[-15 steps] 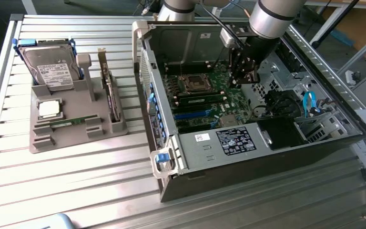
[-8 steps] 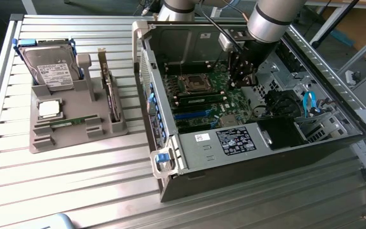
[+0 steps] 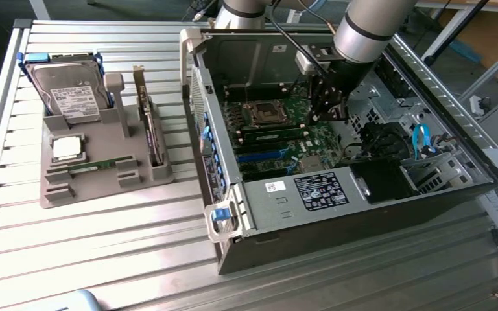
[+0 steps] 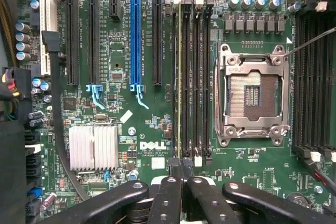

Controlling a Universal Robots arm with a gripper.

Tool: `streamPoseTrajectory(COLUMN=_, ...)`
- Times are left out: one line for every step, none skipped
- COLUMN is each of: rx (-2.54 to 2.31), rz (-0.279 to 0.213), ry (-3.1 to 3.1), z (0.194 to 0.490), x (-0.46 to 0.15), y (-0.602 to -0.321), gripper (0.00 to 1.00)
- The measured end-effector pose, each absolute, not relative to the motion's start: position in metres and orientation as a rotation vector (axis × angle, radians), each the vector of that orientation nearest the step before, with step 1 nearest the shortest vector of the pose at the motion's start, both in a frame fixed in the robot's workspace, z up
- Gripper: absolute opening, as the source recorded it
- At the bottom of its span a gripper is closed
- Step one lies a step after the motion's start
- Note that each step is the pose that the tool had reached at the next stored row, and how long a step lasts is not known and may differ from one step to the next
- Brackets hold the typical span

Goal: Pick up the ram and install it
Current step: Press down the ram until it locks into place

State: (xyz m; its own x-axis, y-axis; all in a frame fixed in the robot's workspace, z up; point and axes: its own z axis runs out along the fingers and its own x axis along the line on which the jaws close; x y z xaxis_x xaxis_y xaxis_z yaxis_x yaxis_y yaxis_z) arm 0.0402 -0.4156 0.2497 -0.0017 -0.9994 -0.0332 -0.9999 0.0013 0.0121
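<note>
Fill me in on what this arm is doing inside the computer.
The robot arm's gripper is shut and sits low over the green motherboard inside the open black computer case. It is lined up with the bank of black memory slots beside the empty silver processor socket; a long, thin green ram stick stands on edge in the outermost slot. In the exterior view a second green stick lies in the grey parts holder on the table.

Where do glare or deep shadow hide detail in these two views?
Exterior view: strong glare washes out the slatted metal table near the parts tray, and the computer case interior is dim. Wrist view: the motherboard is evenly lit; the claw is dark.
</note>
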Motion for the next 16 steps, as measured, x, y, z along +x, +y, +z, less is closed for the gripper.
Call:
streamPoseTrajectory(rx=-2.209, rz=0.050, ry=2.212, z=0.2497, x=0.0402, y=-0.4156, gripper=0.10)
streamPoseTrajectory(rx=-2.209, rz=0.050, ry=2.212, z=0.2497, x=0.0402, y=-0.4156, gripper=0.10)
streamPoseTrajectory(rx=-2.209, rz=0.050, ry=2.212, z=0.2497, x=0.0401, y=-0.4156, gripper=0.10)
streamPoseTrajectory(rx=-2.209, rz=0.050, ry=2.212, z=0.2496, x=0.0395, y=-0.4156, gripper=0.10)
streamPoseTrajectory(rx=-2.209, rz=0.050, ry=2.212, z=0.2494, x=0.0385, y=-0.4155, gripper=0.10)
streamPoseTrajectory(rx=-2.209, rz=0.050, ry=2.212, z=0.2492, x=0.0372, y=-0.4155, gripper=0.10)
streamPoseTrajectory(rx=-2.209, rz=0.050, ry=2.212, z=0.2488, x=0.0356, y=-0.4155, gripper=0.10)
streamPoseTrajectory(rx=-2.209, rz=0.050, ry=2.212, z=0.2485, x=0.0342, y=-0.4156, gripper=0.10)
streamPoseTrajectory(rx=-2.209, rz=0.050, ry=2.212, z=0.2481, x=0.0330, y=-0.4156, gripper=0.10)
streamPoseTrajectory(rx=-2.209, rz=0.050, ry=2.212, z=0.2481, x=0.0326, y=-0.4156, gripper=0.10)
streamPoseTrajectory(rx=-2.209, rz=0.050, ry=2.212, z=0.2481, x=0.0326, y=-0.4156, gripper=0.10)
streamPoseTrajectory(rx=-2.209, rz=0.050, ry=2.212, z=0.2481, x=0.0326, y=-0.4156, gripper=0.10)
streamPoseTrajectory(rx=-2.209, rz=0.050, ry=2.212, z=0.2479, x=0.0326, y=-0.4156, gripper=0.10)
streamPoseTrajectory(rx=-2.209, rz=0.050, ry=2.212, z=0.2468, x=0.0326, y=-0.4155, gripper=0.10)
streamPoseTrajectory(rx=-2.209, rz=0.050, ry=2.212, z=0.2446, x=0.0326, y=-0.4155, gripper=0.10)
streamPoseTrajectory(rx=-2.209, rz=0.050, ry=2.212, z=0.2431, x=0.0326, y=-0.4155, gripper=0.10)
